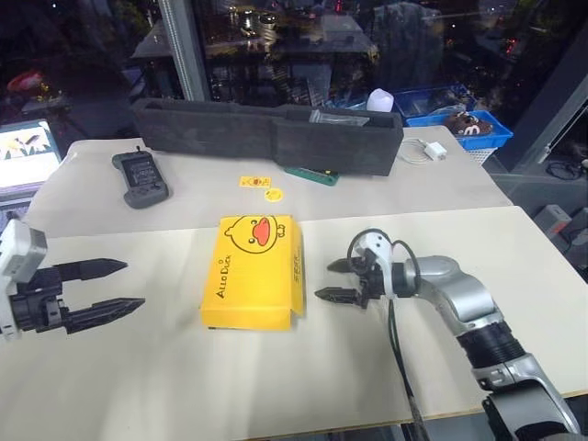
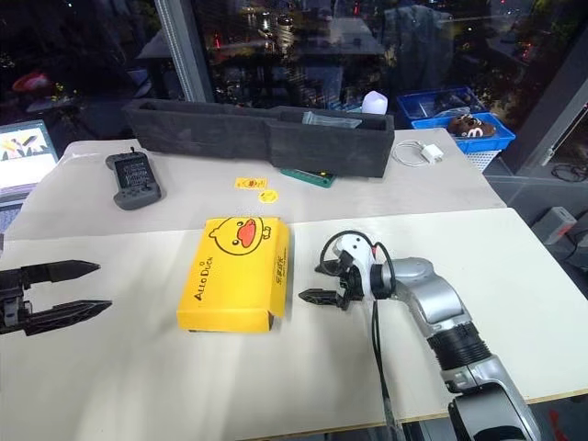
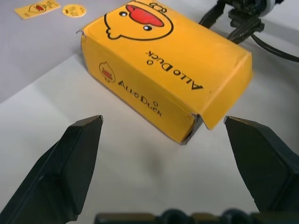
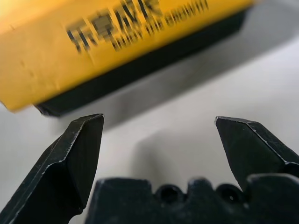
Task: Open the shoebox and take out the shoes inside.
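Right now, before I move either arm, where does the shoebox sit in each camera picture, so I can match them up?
Left eye view: shoebox at table centre, lid closed.
Right eye view: shoebox slightly left of centre.
Left wrist view: upper middle, beyond the open left end effector.
Right wrist view: its yellow side with black base across the upper part, past the open right end effector.
Shared landmark: the yellow lid, with its duck face in three views.

The shoebox [image 1: 254, 271] lid reads "Allo Duck" beside a duck face.
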You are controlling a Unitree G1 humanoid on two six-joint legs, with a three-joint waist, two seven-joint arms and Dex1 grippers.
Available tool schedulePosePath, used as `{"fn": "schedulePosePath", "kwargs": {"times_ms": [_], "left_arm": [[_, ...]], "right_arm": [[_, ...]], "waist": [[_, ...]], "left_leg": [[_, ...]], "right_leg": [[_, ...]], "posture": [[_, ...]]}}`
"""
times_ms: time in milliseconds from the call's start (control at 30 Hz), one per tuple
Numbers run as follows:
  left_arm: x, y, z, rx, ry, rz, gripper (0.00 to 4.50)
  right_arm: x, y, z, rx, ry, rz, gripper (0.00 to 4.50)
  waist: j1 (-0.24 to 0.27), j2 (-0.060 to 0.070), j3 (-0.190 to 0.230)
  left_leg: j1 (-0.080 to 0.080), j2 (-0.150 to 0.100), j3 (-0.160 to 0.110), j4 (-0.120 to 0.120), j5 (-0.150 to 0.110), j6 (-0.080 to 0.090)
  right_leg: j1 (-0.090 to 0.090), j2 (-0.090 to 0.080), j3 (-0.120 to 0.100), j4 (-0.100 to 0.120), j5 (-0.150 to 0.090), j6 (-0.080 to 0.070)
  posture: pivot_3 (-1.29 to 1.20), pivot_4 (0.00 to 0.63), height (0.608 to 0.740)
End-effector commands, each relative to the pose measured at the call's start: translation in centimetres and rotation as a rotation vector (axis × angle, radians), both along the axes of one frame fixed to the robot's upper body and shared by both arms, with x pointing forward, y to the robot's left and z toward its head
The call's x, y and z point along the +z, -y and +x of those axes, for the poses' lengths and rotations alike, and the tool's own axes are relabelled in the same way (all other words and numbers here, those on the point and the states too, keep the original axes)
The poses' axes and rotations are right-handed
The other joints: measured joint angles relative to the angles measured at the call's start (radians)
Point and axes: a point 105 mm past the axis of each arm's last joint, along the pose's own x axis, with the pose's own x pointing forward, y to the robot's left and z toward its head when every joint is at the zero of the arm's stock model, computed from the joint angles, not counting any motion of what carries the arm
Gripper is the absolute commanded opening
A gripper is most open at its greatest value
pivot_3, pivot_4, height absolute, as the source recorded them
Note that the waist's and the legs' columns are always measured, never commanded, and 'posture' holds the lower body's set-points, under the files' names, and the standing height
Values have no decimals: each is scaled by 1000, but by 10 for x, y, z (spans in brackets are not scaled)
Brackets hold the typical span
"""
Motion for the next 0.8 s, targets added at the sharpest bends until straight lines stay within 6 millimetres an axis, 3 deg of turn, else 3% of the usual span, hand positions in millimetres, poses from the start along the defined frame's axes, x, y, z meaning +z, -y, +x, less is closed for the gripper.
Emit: {"fn": "schedulePosePath", "kwargs": {"times_ms": [33, 133, 200, 400, 533, 667, 800], "left_arm": [[10, 2, -4, 13, 44, 7, 4500], [11, 1, -4, 31, 52, 4, 4500], [11, 1, -4, 40, 55, 5, 4500], [8, 6, -2, 40, 66, -14, 4500], [8, 11, -2, 25, 67, -27, 4500], [7, 14, -1, 19, 61, -38, 4500], [7, 15, 0, 17, 61, -39, 4500]], "right_arm": [[2, 1, 5, 7, 52, -14, 3791], [-1, 3, 5, 8, 56, -27, 2858], [-3, 5, 7, 4, 66, -37, 1934], [-5, -3, 4, 31, 65, -52, 81], [-4, -14, -3, 84, 65, -56, 26], [-7, -39, -11, 167, 130, -106, 26], [17, -56, -12, 171, 148, 0, 26]], "waist": [[5, 0, 0], [6, 0, 0], [4, 0, 0], [3, 0, 0], [2, 0, 0], [0, 0, 0], [0, 0, 0]], "left_leg": [[0, 0, 0, 0, 0, 0], [-1, -1, 0, 0, 0, -1], [0, 0, 1, 0, 0, -1], [0, 0, 1, 0, 0, -1], [0, 1, 1, 0, 0, -1], [0, 1, 1, 0, 0, -1], [0, 1, 1, 0, 1, -3]], "right_leg": [[0, 0, 0, 0, 0, 0], [0, -1, 0, 0, 0, 0], [0, -1, 0, 0, 0, -1], [0, 0, 0, 1, 0, -2], [-1, 1, 0, 1, 0, -2], [-1, 1, 0, 1, 1, -1], [-2, 2, 1, 2, 2, -1]], "posture": [[0, 150, 728], [0, 150, 728], [0, 150, 728], [0, 150, 728], [0, 150, 728], [0, 150, 728], [0, 150, 728]]}}
